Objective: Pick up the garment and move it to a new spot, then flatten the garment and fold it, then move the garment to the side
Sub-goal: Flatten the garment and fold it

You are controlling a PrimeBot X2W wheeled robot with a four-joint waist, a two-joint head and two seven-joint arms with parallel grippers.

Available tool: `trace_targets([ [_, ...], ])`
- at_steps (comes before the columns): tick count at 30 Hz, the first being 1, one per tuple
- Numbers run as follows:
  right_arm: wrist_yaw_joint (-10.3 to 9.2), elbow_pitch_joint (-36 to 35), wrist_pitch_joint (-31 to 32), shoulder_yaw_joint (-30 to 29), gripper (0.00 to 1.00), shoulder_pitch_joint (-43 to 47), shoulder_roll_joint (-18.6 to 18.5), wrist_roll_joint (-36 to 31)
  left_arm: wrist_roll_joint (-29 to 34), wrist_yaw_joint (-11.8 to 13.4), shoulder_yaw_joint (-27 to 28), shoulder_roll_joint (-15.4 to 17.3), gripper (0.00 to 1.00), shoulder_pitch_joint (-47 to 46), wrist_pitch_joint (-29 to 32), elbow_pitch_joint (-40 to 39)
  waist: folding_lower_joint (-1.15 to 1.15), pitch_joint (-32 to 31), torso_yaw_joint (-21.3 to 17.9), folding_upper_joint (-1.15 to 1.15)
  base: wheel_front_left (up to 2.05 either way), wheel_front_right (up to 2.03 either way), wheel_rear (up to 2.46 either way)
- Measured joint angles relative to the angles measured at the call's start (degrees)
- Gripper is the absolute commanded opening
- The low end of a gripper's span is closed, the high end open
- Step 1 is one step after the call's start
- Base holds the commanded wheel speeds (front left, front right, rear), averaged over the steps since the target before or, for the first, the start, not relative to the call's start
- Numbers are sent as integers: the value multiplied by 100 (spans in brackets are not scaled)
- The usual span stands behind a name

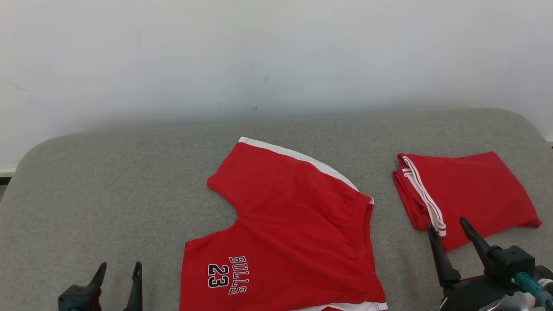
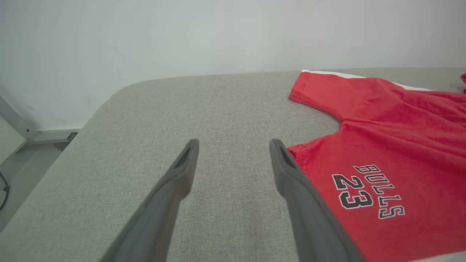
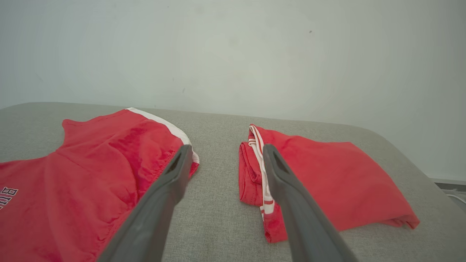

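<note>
Red shorts, the garment [image 1: 289, 229], lie spread flat in the middle of the grey cushioned surface [image 1: 108, 185], with white side stripes and "BULLS 23" print near the front leg. The same garment [image 2: 393, 145] fills the right of the left wrist view, and its waistband end [image 3: 91, 174] lies at the left of the right wrist view. My left gripper [image 1: 119, 270] stands open at the lower left, just left of the garment's hem, nothing between its fingers. Open too, my right gripper [image 1: 447, 226] hovers at the lower right over the near edge of a folded red garment [image 1: 466, 194].
The folded red garment [image 3: 320, 178] with white trim rests at the right of the surface. A pale wall [image 1: 276, 56] rises directly behind. The surface's rounded left edge [image 2: 91, 116] drops to a floor with a metal frame leg [image 2: 18, 123].
</note>
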Motion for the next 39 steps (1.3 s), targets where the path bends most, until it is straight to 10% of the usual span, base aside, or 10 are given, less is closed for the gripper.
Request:
trace_targets([
  [24, 556, -469, 1114, 356, 100, 424, -172, 556, -578, -1113, -817, 42, 100, 427, 1230, -289, 0, 342, 422, 0, 0, 0, 0],
  [39, 628, -806, 2216, 580, 100, 736, -205, 1038, -793, -1257, -1058, -100, 100, 166, 1802, 51, 0, 564, 368, 0, 0, 0, 0],
])
